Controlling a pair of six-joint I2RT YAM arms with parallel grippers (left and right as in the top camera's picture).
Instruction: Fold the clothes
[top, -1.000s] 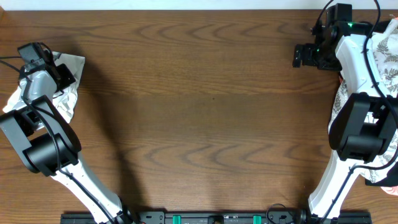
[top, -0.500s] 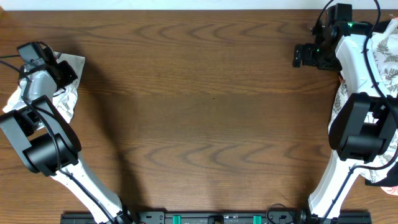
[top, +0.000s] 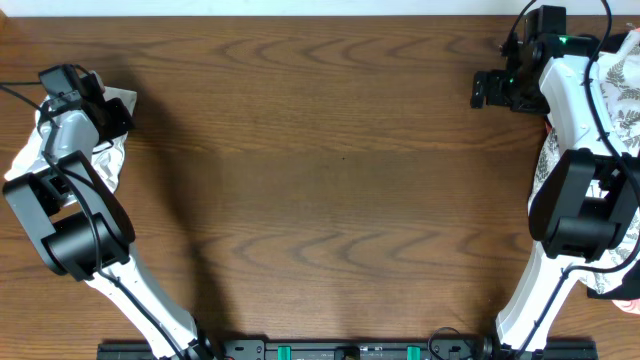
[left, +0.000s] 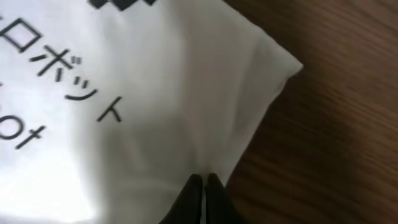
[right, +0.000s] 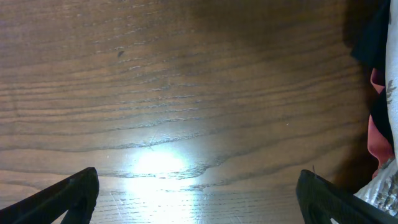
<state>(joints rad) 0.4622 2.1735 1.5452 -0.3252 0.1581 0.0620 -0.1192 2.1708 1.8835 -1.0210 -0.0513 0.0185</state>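
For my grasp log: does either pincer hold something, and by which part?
The left pincer is shut on the white T-shirt, pinching its edge below a corner. The right pincer is open and holds nothing.

- The left arm (top: 62, 130) swung slightly to the right and toward the far edge of the counter (top: 320, 180), carrying its wrist camera housing along.
- The left end effector (left: 204, 190), pinched shut on the hem of the white T-shirt (top: 117, 160), travelled with the arm.
- The T-shirt shifted: the strip showing on the arm's right narrowed, while a little more fabric showed on its left.
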